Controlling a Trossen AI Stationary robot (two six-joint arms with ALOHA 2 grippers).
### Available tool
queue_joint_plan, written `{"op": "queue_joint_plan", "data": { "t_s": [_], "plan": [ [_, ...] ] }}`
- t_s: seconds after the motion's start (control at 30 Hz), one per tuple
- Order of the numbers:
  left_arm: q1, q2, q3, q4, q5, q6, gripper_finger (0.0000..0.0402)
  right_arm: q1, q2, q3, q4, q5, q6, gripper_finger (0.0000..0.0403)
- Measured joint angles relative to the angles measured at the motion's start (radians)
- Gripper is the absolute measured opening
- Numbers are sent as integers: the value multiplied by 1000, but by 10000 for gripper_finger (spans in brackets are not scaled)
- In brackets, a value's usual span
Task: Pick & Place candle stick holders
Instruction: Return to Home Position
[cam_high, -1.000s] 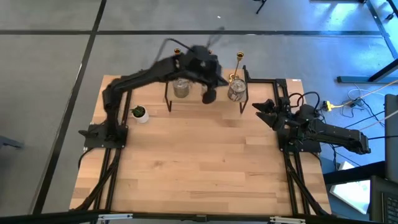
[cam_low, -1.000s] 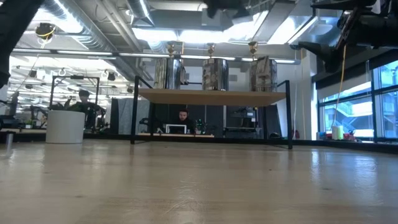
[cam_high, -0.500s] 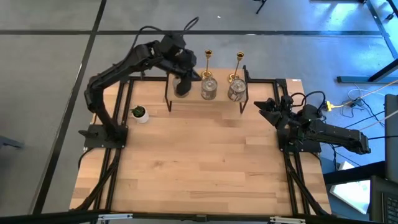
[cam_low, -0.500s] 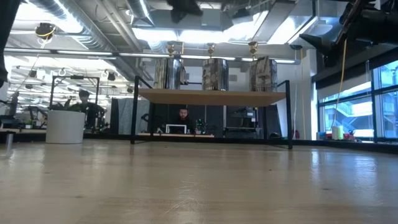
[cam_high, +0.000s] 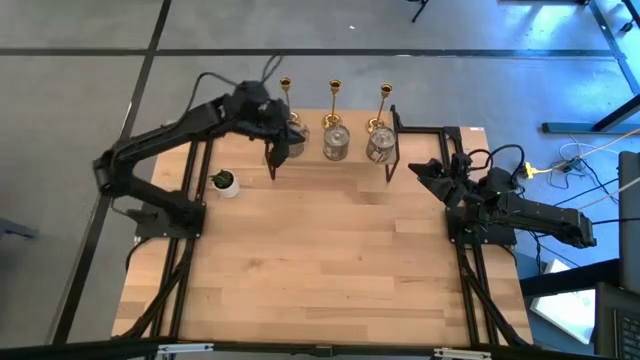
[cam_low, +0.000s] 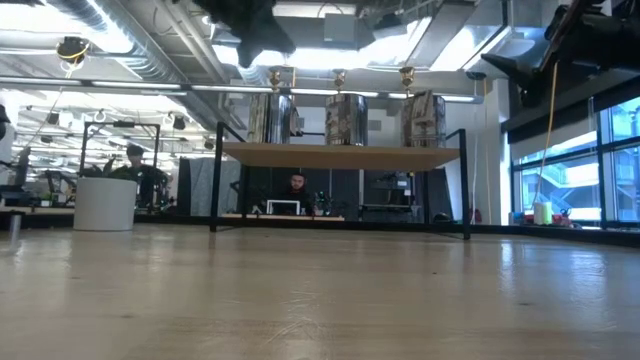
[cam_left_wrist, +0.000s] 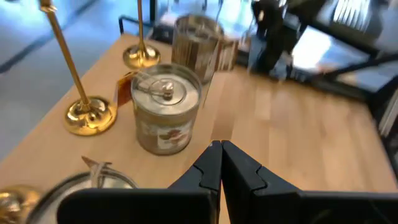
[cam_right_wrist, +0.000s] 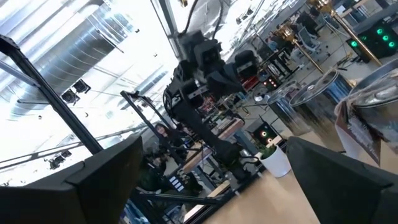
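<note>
All six holders stand on the shelf (cam_low: 340, 153) at the far side of the table (cam_high: 330, 270). Three silver glass jars (cam_high: 335, 143) are in the near row, with three brass sticks (cam_high: 334, 92) behind. My left gripper (cam_left_wrist: 219, 146) hangs over the shelf's left end, jaws pressed together and empty. The jars are close to its tips but not touching. The right gripper (cam_high: 427, 172) waits at the right, jaws spread wide and empty. I'd judge the jars heavy, slick and breakable, best pinched across the body. The sticks look stiff but tippy, best taken low on the stem.
</note>
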Motion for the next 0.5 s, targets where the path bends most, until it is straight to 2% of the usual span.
{"op": "queue_joint_plan", "data": {
  "t_s": [0.17, 0.33, 0.4, 0.5],
  "plan": [
    [2, -129, -174, 203, 34, -138, 2, 0, 15, 0, 6, -50, 22, 400],
    [18, -205, -269, 377, 26, -244, 2, 0, 49, 0, 91, -73, 75, 400],
    [28, -210, -288, 478, 27, -309, 2, 0, 71, 0, 178, -32, 79, 400],
    [47, -208, -292, 579, 48, -399, 2, -9, 110, 17, 294, 91, 82, 400]
  ]
}}
